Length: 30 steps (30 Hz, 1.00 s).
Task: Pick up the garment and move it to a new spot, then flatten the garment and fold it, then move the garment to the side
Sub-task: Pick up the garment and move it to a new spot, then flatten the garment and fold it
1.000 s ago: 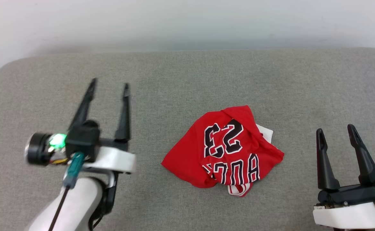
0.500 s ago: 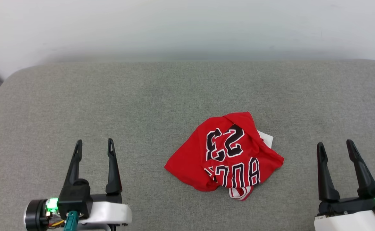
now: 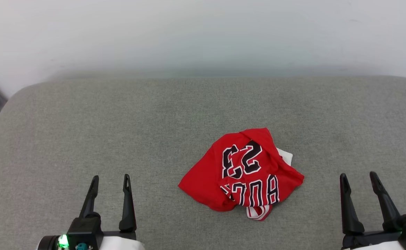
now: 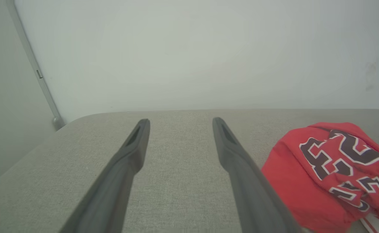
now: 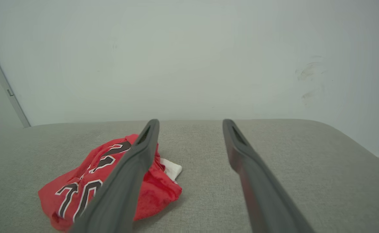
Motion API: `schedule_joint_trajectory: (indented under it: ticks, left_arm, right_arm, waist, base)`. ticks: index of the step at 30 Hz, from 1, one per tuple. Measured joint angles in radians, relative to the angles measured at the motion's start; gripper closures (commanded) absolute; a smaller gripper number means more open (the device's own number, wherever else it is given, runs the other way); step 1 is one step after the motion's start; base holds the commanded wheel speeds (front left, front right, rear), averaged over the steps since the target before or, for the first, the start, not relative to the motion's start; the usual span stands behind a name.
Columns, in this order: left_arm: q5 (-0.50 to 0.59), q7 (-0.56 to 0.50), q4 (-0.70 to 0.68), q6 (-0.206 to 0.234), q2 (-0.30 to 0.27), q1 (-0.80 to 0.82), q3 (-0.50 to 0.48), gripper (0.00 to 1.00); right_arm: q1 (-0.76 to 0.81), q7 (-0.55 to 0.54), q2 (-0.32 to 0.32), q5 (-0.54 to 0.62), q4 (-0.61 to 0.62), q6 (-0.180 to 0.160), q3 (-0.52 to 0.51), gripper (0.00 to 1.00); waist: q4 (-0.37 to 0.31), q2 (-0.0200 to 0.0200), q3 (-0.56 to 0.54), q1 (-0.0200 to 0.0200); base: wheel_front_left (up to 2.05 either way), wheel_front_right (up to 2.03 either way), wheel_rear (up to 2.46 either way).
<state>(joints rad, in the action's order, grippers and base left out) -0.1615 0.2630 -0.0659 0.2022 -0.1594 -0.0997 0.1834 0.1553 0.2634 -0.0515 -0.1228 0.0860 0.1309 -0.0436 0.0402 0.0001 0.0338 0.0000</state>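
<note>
The garment (image 3: 244,173), a red jersey with black white-outlined lettering and "23", lies crumpled in a heap on the grey padded surface (image 3: 175,114), a bit of white lining showing at its right edge. My left gripper (image 3: 111,177) is open at the lower left, well clear of the heap. My right gripper (image 3: 358,174) is open at the lower right, also apart from it. The left wrist view has the garment (image 4: 335,168) to the right of my fingers (image 4: 134,145). In the right wrist view the garment (image 5: 79,187) lies left of and behind my left finger (image 5: 144,145).
The grey padded surface has rounded corners; its far edge meets a pale wall (image 3: 203,31). A grey strip (image 4: 34,64) runs down the wall past the surface's left end. Bare grey cloth lies around the heap.
My left arm has drawn back toward the lower edge of the head view, open and empty. The head view has shifted, so the surface and garment sit lower in it. The garment has not moved.
</note>
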Motion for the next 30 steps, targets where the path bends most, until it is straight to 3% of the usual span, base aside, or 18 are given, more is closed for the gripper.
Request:
schedule_joint_trajectory:
  ticks: [12, 23, 30]
  left_arm:
    - [0.058, 0.000, 0.038, -0.106, 0.076, -0.034, -0.080, 0.00]
    - [0.082, 0.000, 0.047, -0.133, 0.100, -0.035, -0.112, 0.00]
    - [0.087, 0.000, 0.046, -0.138, 0.105, -0.019, -0.124, 0.00]
  right_arm:
    - [0.027, 0.000, 0.000, -0.007, -0.025, 0.000, 0.006, 0.00]
    - [-0.006, 0.000, 0.000, 0.018, 0.002, 0.000, 0.009, 0.00]
    - [-0.209, 0.000, 0.000, 0.107, 0.067, 0.000, -0.005, 0.00]
  waist:
    - [0.001, 0.0000, -0.020, 0.0000]
    - [0.008, 0.0000, -0.016, 0.0000]
    - [0.007, 0.0000, 0.016, 0.0000]
  base:
    - [0.00, 0.00, 0.00]
    - [0.00, 0.00, 0.00]
    - [0.00, 0.00, 0.00]
